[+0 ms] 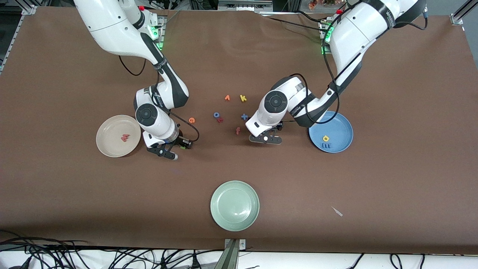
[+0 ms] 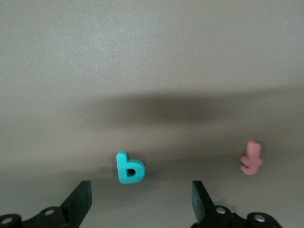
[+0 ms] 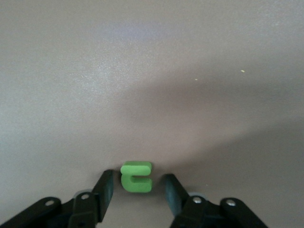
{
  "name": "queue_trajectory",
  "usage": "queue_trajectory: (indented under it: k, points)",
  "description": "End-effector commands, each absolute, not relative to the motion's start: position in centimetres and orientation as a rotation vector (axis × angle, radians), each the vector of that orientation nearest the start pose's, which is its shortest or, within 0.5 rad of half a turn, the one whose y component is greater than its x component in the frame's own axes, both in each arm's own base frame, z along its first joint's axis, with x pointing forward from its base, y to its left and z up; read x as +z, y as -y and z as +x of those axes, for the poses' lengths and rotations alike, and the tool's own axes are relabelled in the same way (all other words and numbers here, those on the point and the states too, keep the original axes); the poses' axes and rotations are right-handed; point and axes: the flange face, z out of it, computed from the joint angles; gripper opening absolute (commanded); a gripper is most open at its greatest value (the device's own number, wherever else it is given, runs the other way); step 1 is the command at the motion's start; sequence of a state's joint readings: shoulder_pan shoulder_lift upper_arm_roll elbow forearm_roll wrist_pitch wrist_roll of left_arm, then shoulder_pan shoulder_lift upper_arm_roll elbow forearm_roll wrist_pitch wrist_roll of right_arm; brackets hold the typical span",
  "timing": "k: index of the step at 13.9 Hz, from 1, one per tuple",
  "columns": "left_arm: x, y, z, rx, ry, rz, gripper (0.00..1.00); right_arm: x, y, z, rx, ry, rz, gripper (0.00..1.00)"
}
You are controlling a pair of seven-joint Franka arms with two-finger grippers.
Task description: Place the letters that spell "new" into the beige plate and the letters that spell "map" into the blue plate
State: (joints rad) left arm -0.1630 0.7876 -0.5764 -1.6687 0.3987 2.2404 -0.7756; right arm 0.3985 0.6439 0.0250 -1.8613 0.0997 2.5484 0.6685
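Observation:
The green "n" (image 3: 136,176) lies on the table beside the beige plate (image 1: 109,131), with my right gripper (image 3: 138,189) low around it. Its fingers (image 3: 104,187) stand narrowly apart, a small gap on each side of the letter. The red "w" (image 1: 125,138) lies in the beige plate. The orange "e" (image 1: 192,120) rests on the table nearby. My left gripper (image 2: 141,200) is open wide just above the table, and the teal "p" (image 2: 129,167) lies just ahead of its fingertips. The yellow "a" (image 1: 325,138) and blue "m" (image 1: 326,145) lie in the blue plate (image 1: 339,127).
Between the arms lie a red "f" (image 1: 238,130), blue "t" (image 1: 244,117), blue "o" (image 1: 216,115), red "r" (image 1: 220,120), orange "v" (image 1: 227,98) and yellow "k" (image 1: 243,98). A pale green plate (image 1: 235,205) sits nearest the front camera.

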Motion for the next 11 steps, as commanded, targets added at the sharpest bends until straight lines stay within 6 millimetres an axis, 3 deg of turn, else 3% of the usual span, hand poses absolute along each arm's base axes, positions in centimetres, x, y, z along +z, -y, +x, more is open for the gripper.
queue_trajectory:
  k: [1,4,8,11]
  points:
    - [19.2,41.6,53.4,0.120,-0.225,-3.127,0.93,17.5,-26.3,58.8,-0.011,-0.511,-3.002,0.50]
    - [18.0,41.5,53.1,0.099,-0.281,-3.089,0.89,17.7,-25.9,59.1,-0.020,-0.518,-2.998,0.50]
    - [17.1,41.2,53.0,0.115,-0.280,-3.082,0.80,17.7,-25.9,59.1,-0.017,-0.522,-2.997,0.38]
    - [17.1,41.1,52.9,0.125,-0.279,-3.075,0.28,17.7,-25.9,59.1,-0.017,-0.525,-2.997,0.26]
